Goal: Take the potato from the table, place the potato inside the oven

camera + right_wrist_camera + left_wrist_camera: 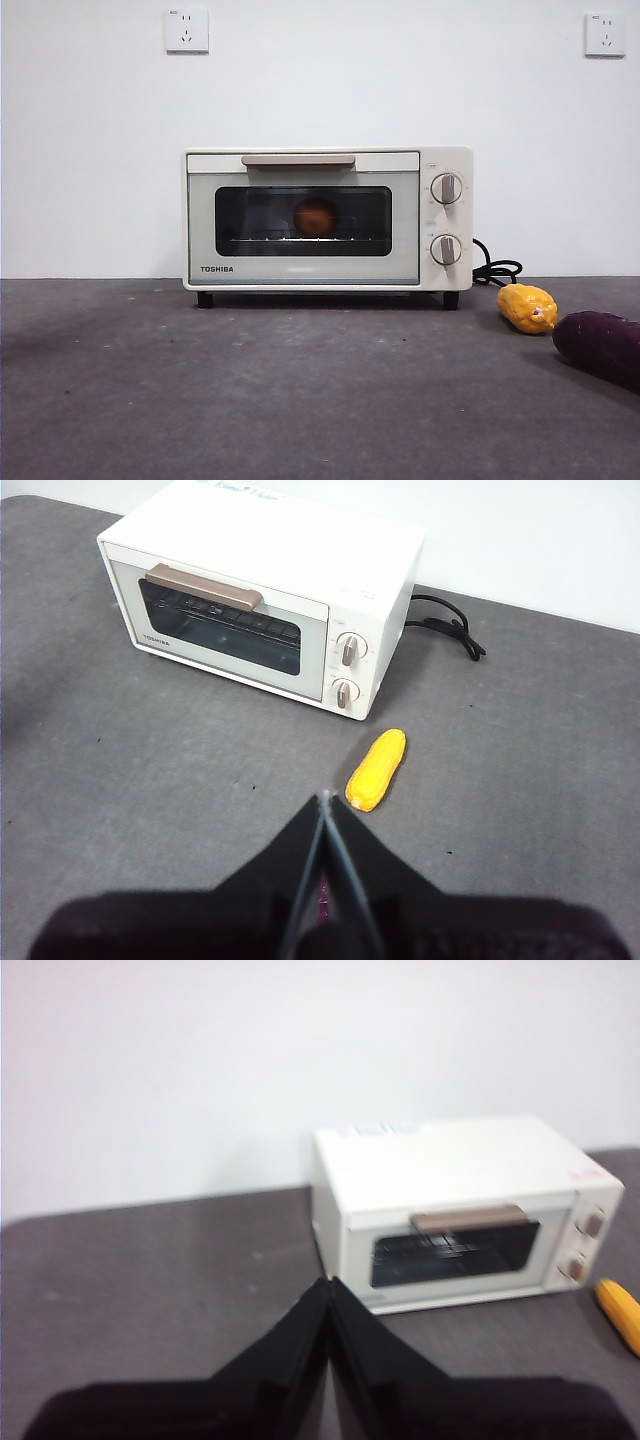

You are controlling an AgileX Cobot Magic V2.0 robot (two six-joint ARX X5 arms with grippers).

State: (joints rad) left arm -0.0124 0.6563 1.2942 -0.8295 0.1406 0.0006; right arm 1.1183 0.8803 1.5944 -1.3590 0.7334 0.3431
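Two black claws are hanging above the dark grey, mottled surface (300,400), and both are pressed shut with nothing between the jaws. The left claw (328,1285) is hovering over bare surface on the handle side of the cream-white boxy Toshiba toaster oven (327,220). The right claw (324,802) is hovering in front of the oven's knob end, near the small yellow corn piece (377,770).

The oven is standing toward the surface's rear edge, against the white wall, with its dark glass door closed. The rounded orange-brown potato (315,217) is sitting inside on the wire rack, showing through the glass near the middle of the window.

The corn piece is lying on the surface just off the oven's knob side. The dark purple oblong vegetable (600,347) is lying beside it. The black cord (495,269) is curling behind the oven on that same side.
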